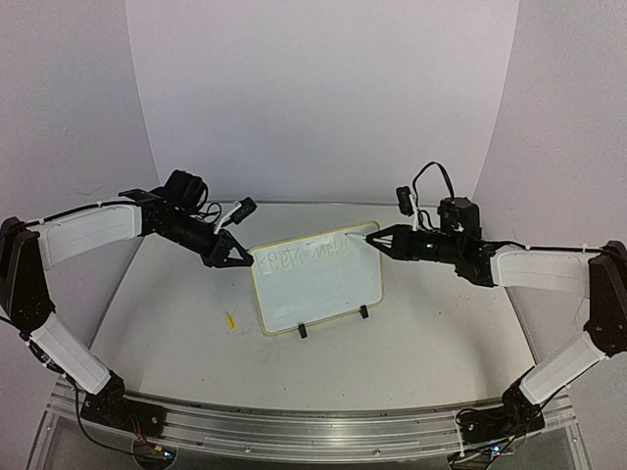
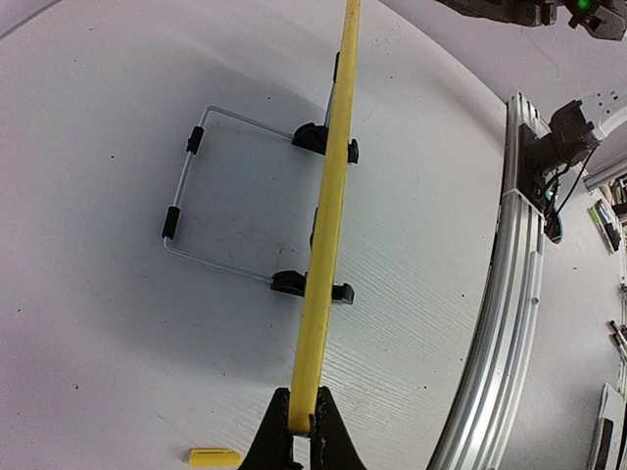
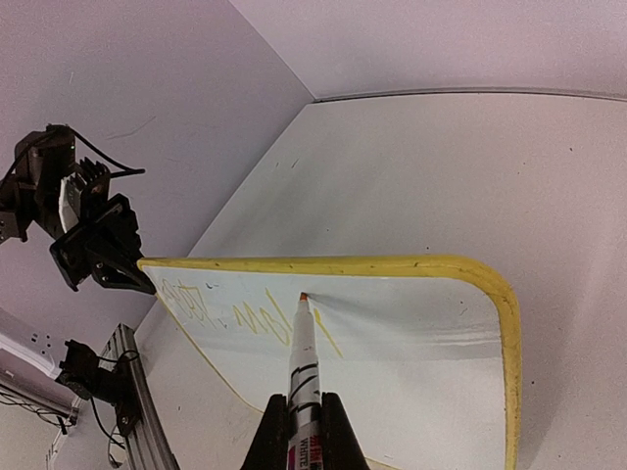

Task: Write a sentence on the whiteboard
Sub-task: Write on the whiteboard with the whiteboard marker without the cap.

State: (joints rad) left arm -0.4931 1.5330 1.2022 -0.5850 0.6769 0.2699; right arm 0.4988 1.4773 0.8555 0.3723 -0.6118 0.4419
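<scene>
The whiteboard (image 1: 323, 294), white with a pale yellow rim, stands tilted on two black clip feet (image 1: 303, 331) at the table's middle. Faint yellow scrawl, the sentence (image 1: 309, 253), runs along its top. My left gripper (image 1: 245, 259) is shut on the board's upper left corner; the left wrist view shows the jaws (image 2: 302, 421) pinching the yellow rim (image 2: 328, 215) edge-on. My right gripper (image 3: 300, 401) is shut on a white marker (image 3: 306, 362), whose orange tip touches the whiteboard (image 3: 411, 343) beside the sentence (image 3: 245, 318), near the top edge.
A small yellow marker cap (image 1: 229, 320) lies on the table left of the board, also visible in the left wrist view (image 2: 214, 456). A wire stand (image 2: 211, 186) juts out behind the board. An aluminium rail (image 1: 294, 421) runs along the near edge.
</scene>
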